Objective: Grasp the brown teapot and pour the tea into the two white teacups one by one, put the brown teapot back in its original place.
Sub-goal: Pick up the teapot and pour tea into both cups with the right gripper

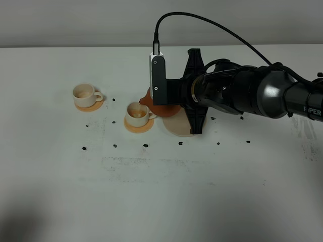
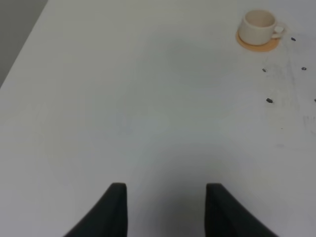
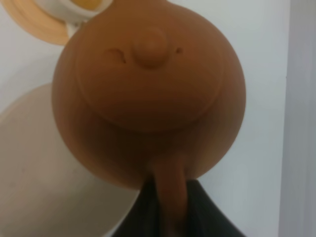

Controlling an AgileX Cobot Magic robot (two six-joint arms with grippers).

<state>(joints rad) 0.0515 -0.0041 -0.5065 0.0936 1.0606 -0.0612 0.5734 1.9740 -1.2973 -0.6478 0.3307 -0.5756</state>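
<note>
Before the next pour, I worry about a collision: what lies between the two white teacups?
Only bare table and one small dark speck, as the exterior high view shows.

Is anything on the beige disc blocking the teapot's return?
Nothing visible does. The beige disc lies bare under the brown teapot held by the right gripper, though the gripper hides part of it.

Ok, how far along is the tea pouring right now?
Still pouring: the near teacup holds amber tea. In hand: the right gripper grips the brown teapot by its handle, partly over the beige disc. Left: the far teacup looks empty; then the teapot goes back on the disc.
</note>
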